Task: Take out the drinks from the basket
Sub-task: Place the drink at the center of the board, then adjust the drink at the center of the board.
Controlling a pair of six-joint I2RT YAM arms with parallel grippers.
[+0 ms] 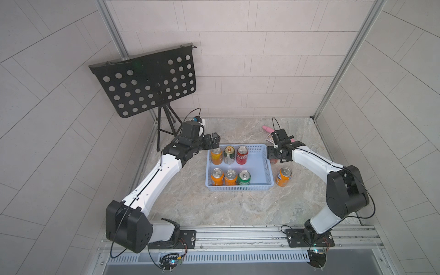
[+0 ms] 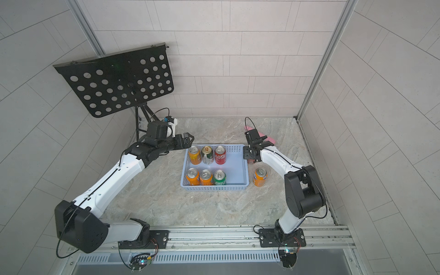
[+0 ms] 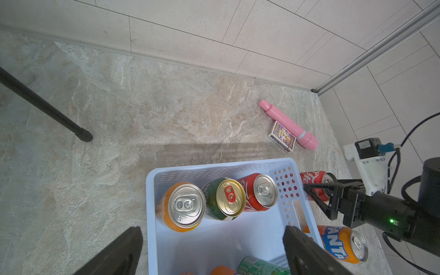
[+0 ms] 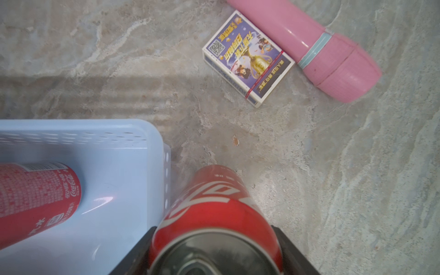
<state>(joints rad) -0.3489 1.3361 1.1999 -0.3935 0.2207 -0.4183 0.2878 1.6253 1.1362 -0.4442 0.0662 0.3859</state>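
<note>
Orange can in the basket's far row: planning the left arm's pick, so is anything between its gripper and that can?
Nothing visible does. The left gripper hangs open near the orange can. The green-and-white can stands close beside that can, and the basket wall runs along its other side.

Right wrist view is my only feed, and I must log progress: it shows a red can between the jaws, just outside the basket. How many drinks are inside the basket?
Observer: Six: three orange cans, a green can, a red can and a dark green-and-white can, upright in two rows in the basket.
Operator: Is anything besides the held red can already out?
Observer: Yes, a fourth orange can stands upright on the table, right of the basket.
Operator: And the left gripper?
Observer: Open and empty, by the basket's far left corner.
</note>
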